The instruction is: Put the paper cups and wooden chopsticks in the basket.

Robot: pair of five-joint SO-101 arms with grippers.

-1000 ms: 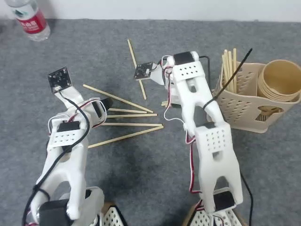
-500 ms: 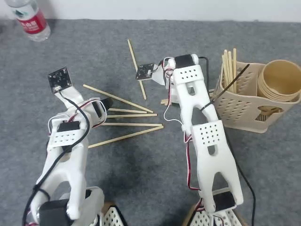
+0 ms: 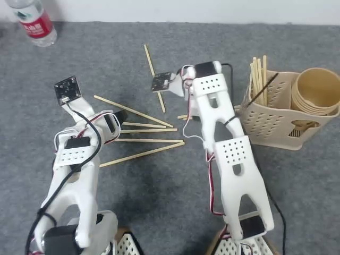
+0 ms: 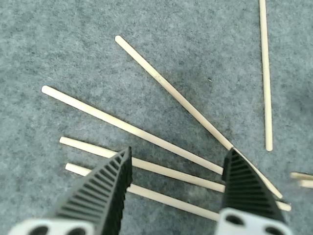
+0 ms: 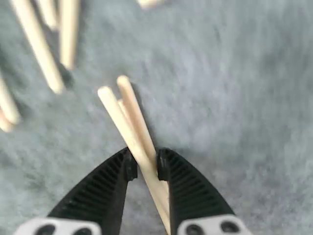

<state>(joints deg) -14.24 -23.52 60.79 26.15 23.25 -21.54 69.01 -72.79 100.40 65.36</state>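
Loose chopsticks (image 3: 149, 140) clutter the middle of the mat (image 3: 159, 207); the basket (image 3: 265, 125) blocks its right side.

Six wooden chopsticks (image 3: 149, 140) lie loose on the grey surface (image 3: 159, 202). Three more chopsticks (image 5: 131, 128) are pinched in the right claw (image 5: 144, 164). One basket (image 3: 265, 125) holds a bunch of upright chopsticks (image 3: 258, 74), packed too tightly to count, and one nested stack of paper cups (image 3: 317, 90). One plastic bottle (image 3: 34, 21). Two robot arms (image 3: 234, 159).
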